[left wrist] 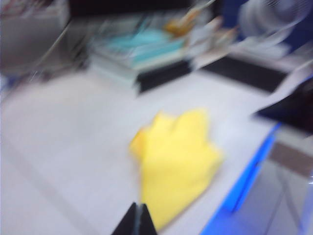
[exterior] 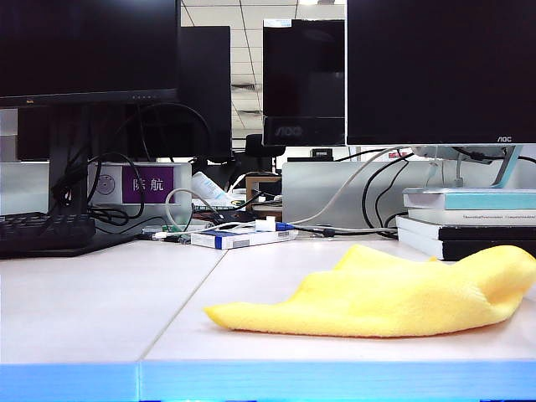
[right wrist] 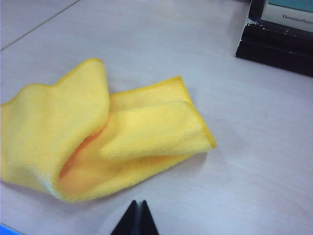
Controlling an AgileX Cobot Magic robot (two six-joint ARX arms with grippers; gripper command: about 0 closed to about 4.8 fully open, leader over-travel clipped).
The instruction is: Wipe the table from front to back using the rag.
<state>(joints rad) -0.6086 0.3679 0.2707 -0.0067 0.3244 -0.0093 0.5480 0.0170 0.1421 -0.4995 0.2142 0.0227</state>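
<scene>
bright yellow rag [exterior: 385,297], off-white faintly grained table [exterior: 92,293] with light blue front edge, black tools

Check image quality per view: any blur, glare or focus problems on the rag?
Left wrist view: heavy motion blur, the rag and book stack smeared; the shut left gripper is only a dark tip. Right wrist view: sharp, rag weave visible, soft shadow under its fold, right gripper shut. Exterior view: in focus, ceiling lights reflected on the monitor, even light on the table.

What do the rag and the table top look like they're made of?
Rag: soft yellow microfibre-like cloth, judging by the fuzzy nap and stitched hem. Table: off-white, probably laminate; smooth matte panels, faint grain, thin seam, light blue front edge.
</scene>
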